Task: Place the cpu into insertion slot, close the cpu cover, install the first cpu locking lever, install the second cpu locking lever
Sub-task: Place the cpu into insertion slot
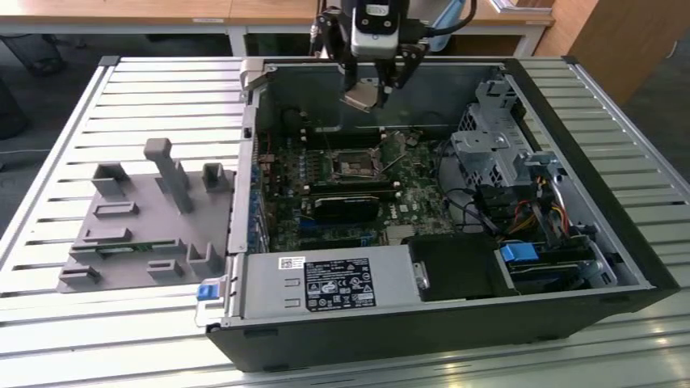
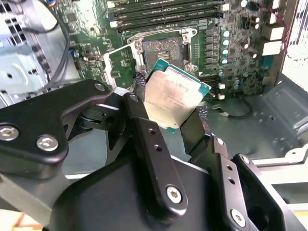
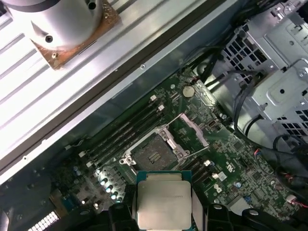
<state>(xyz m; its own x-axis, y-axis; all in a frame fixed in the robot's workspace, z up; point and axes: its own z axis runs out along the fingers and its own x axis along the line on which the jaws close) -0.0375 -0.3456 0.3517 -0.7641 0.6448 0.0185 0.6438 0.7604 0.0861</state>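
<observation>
My gripper [image 1: 372, 87] hangs over the back of the open computer case [image 1: 603, 234], shut on the cpu [image 1: 361, 99]. In both wrist views the cpu [image 2: 174, 98] [image 3: 162, 204] is a small square chip with a grey metal top and green edge, clamped between the two black fingers [image 2: 139, 115]. It is held tilted, above and apart from the bare insertion slot [image 2: 161, 52] [image 3: 153, 155] [image 1: 354, 164]. The cpu cover [image 2: 119, 65] [image 3: 192, 129], a silvery frame with a window, stands swung open at one side of the slot.
Black memory sockets [image 3: 125, 132] lie beside the slot. A silver drive cage [image 1: 496, 145] with cables fills the exterior view's right of the case, and a power supply [image 1: 323, 283] sits at the front. A grey fixture [image 1: 151, 218] rests on the slatted table [image 1: 65, 339].
</observation>
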